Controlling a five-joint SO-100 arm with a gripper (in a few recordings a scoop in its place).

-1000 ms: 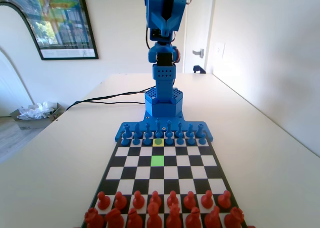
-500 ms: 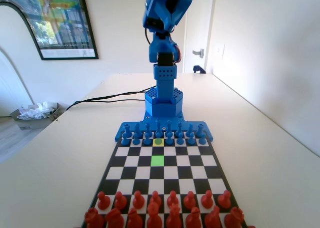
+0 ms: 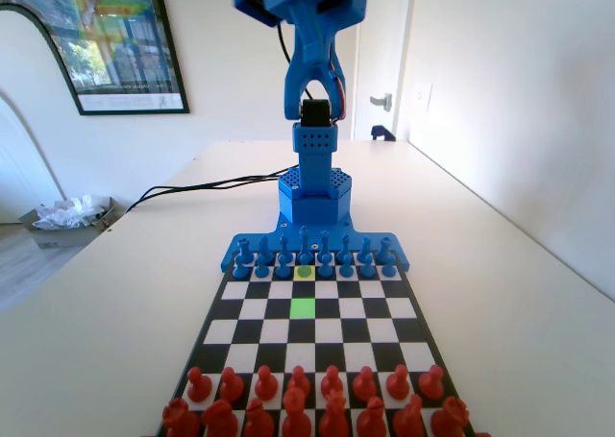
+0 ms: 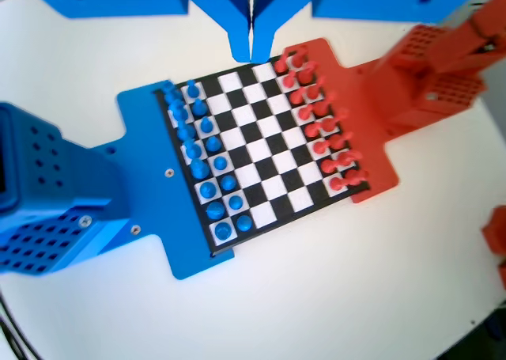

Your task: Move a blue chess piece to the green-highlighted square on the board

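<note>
The blue two-finger tool (image 4: 251, 39) hangs closed and empty, high above the black-and-white chequered board (image 4: 269, 150). Far below it, the small blue plastic pawn (image 3: 305, 273) stands on the yellow square, just behind the lime-green square (image 3: 303, 307). A good approach likely means opening the jaws, then descending straight over that pawn's head without brushing neighbouring pawns.

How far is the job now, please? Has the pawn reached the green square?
Nothing is done yet: the green-highlighted square is empty, and a blue chess piece stands on the yellow square behind it. The gripper hangs high above the board, jaws closed and empty. Grasping and moving remain.
</note>
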